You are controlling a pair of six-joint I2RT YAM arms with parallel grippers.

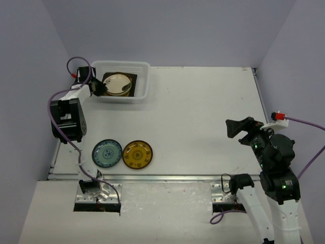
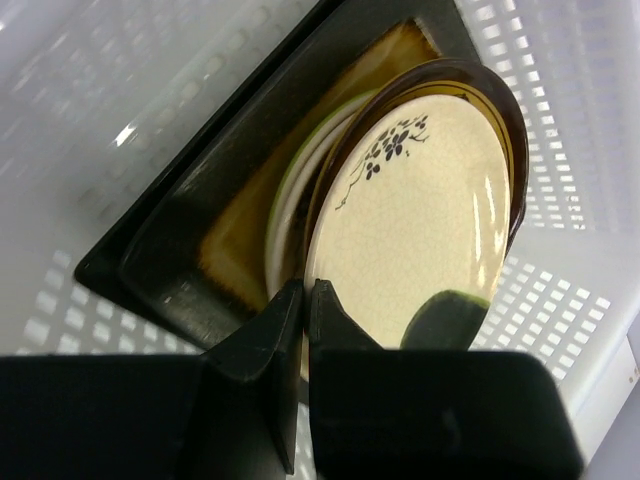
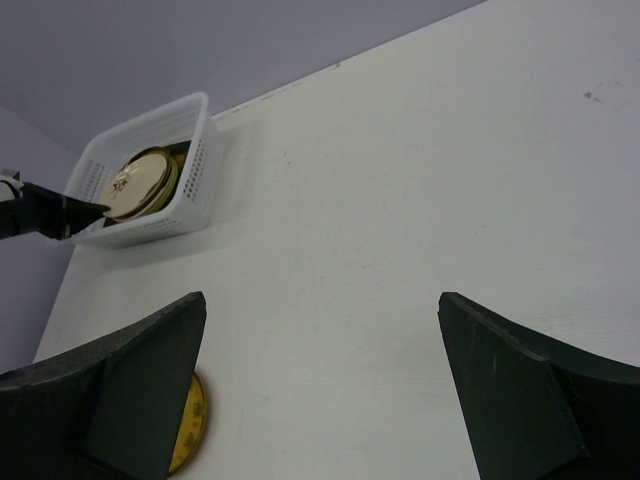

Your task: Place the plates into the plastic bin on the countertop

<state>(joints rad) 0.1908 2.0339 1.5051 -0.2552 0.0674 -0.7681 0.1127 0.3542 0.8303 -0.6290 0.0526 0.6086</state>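
Black fingers (image 2: 265, 345) of left end effector (image 2: 306, 298) fill bottom of the wrist view, jaws squeezed to a sliver w/ rim of cream plate (image 2: 420, 230) between them, so it reads as clenched on that plate. Plate sits tilted, near edge in the pinch, far edge toward upper right of frame, over a stack inside plastic bin (image 2: 570, 120): dark square plate (image 2: 180, 230) lowest, green-rimmed plate (image 2: 283, 200) on it. Tilt is prob. down to the edge grip; needs levelling before letting go. Top view: left arm runs up the frame's left side, wrist bent in over the bin's left wall. Right end effector (image 3: 322, 300), jaws spread wide & empty, hovers over bare surface (image 1: 203, 112) at right, prob. parked clear. Blue plate (image 1: 107, 152) & yellow-brown plate (image 1: 137, 154) lie side by side at lower left near rail (image 1: 167, 178), not yet binned.
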